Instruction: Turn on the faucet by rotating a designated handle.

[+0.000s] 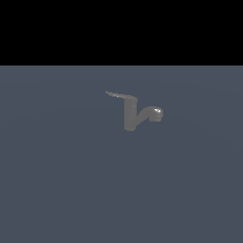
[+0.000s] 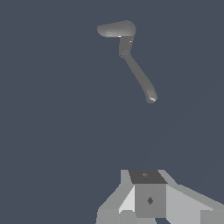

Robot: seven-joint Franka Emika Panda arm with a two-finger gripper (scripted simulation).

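The faucet is a small dull grey upright cylinder standing on the grey-blue floor in the middle of the exterior view. Its handle, a thin flat lever, sticks out from the top toward the exterior view's left. The short spout curves to the exterior view's right and ends in a shiny rounded tip. In the wrist view the faucet is seen from above, with the handle as a pale flat lobe and the spout a long thin arm. My gripper hangs well short of the faucet, touching nothing. Its fingers show no gap.
A plain grey-blue floor surrounds the faucet on every side. A black band fills the top of the exterior view. The arm itself does not appear in the exterior view.
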